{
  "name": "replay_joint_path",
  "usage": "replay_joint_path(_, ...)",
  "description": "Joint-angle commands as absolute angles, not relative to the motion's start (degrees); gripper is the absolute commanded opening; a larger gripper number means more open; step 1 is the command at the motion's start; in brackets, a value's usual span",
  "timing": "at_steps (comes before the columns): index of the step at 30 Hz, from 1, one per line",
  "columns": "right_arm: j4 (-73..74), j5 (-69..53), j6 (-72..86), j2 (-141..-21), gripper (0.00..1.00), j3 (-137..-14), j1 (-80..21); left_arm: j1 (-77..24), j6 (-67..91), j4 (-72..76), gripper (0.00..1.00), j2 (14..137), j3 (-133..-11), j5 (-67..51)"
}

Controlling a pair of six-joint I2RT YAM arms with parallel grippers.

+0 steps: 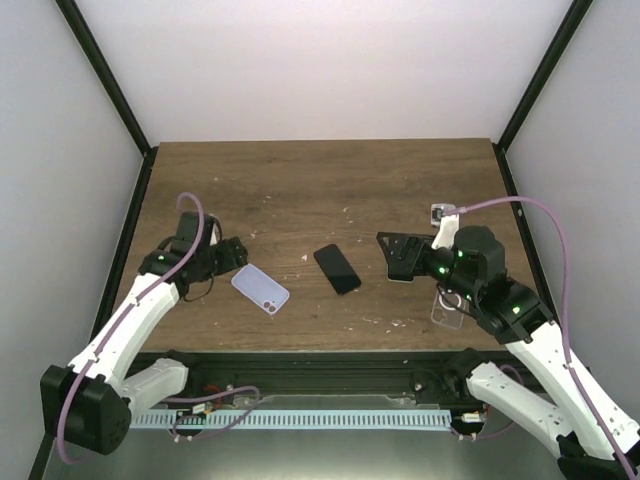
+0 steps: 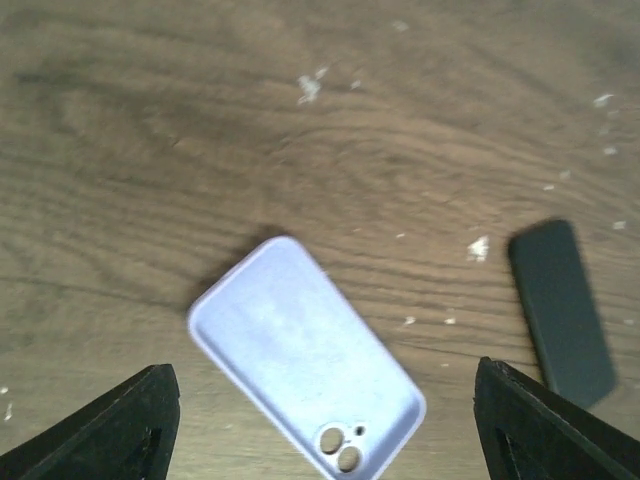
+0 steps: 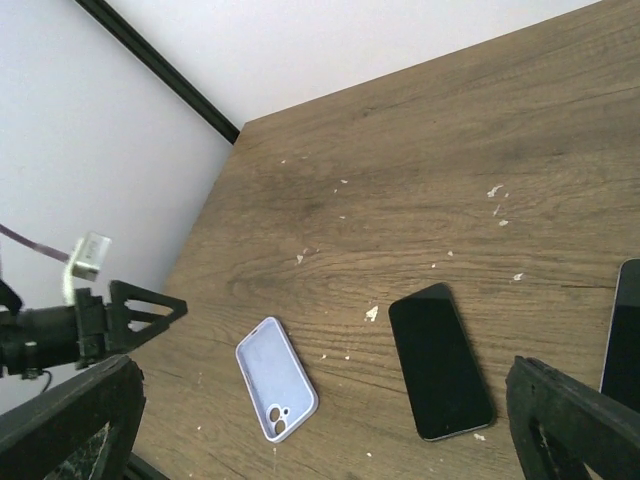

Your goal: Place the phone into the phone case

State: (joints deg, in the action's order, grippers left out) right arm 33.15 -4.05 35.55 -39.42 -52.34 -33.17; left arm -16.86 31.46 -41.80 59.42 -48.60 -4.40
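Note:
A lavender phone case [image 1: 260, 289] lies open side up on the wooden table, left of centre. It also shows in the left wrist view [image 2: 300, 360] and the right wrist view [image 3: 275, 378]. A black phone [image 1: 337, 268] lies screen up to its right, apart from it, and shows in both wrist views [image 2: 560, 310] [image 3: 440, 360]. My left gripper [image 1: 228, 256] is open and empty, just left of and above the case, with its fingers [image 2: 130, 425] spread wide either side of it. My right gripper [image 1: 392, 256] is open and empty, right of the phone, with one finger [image 3: 575, 425] at the lower right.
A second dark phone [image 3: 625, 330] lies under my right gripper, cut off by the frame edge. A clear case [image 1: 447, 312] lies near the front right edge, partly under the right arm. White specks are scattered on the table [image 1: 330, 180]. Black frame posts and white walls enclose it.

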Motion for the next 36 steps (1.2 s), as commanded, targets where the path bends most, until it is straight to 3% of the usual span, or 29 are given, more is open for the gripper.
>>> replay_joint_path(1,32.38,-5.68,35.7,-38.35,1.0,-51.48,-32.78,-16.61,38.35,-39.17,0.77,59.8,-43.7,0.37)
replay_joint_path(4,33.59,-5.57,36.55,-38.93,1.0,-50.45,-32.78,-16.61,41.87,-35.51,0.67,60.21,-39.99,0.39)
replay_joint_path(8,35.8,-4.12,35.26,-41.54,1.0,-49.73,-32.78,-16.61,43.7,-30.66,0.63,62.66,-35.94,-2.12)
replay_joint_path(20,32.33,-5.2,33.1,-61.23,0.74,-47.68,-33.02,-16.74,46.72,-19.75,0.65,68.84,-26.98,-11.81)
replay_joint_path(32,24.06,-4.95,30.41,-79.35,0.69,-49.91,-34.32,-16.97,45.55,-10.55,0.64,73.7,-24.01,-17.58)
replay_joint_path(36,23.48,-4.62,30.32,-85.68,0.68,-53.19,-35.33,-16.96,43.8,-10.56,0.58,77.38,-26.05,-16.84)
